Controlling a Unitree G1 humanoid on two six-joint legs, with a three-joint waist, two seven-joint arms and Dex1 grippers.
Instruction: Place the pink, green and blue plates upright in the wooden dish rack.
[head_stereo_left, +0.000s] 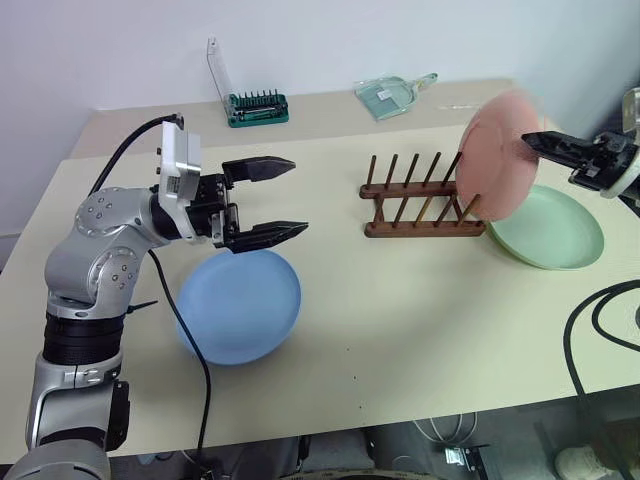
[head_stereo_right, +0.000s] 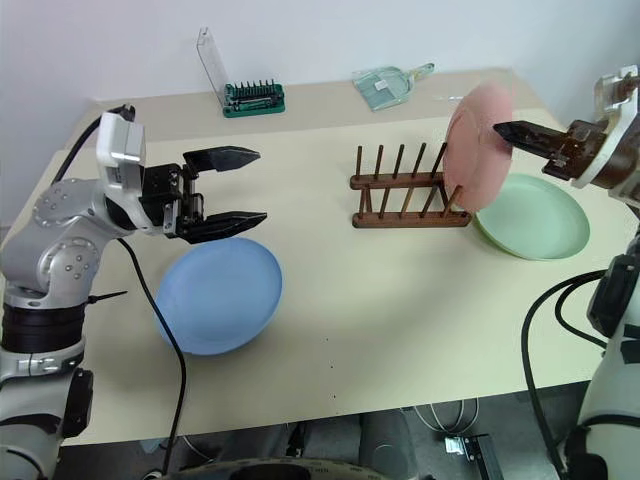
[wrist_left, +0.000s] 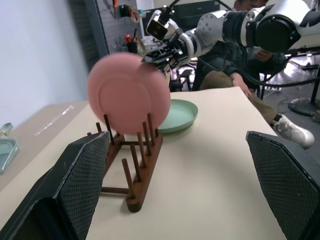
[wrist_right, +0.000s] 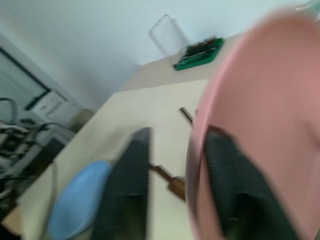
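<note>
The pink plate (head_stereo_left: 498, 150) stands on edge at the right end of the wooden dish rack (head_stereo_left: 410, 207), its lower rim among the last pegs, and it looks motion-blurred. My right gripper (wrist_right: 178, 132) is open, its fingers straddling the plate's upper rim with a gap on one side. Just right of the rack, the green plate (head_stereo_left: 552, 238) lies flat on the table. The blue plate (head_stereo_left: 240, 305) lies flat at the front left. My left gripper (head_stereo_left: 298, 197) hovers over its far edge, open and empty, pointing right toward the rack.
A green-based tool holder with a clear lid (head_stereo_left: 257, 106) and a clear scoop (head_stereo_left: 392, 95) sit at the back of the table. A black cable (head_stereo_left: 600, 320) loops off the table's right edge. A seated person (wrist_left: 235, 75) is beyond the right arm.
</note>
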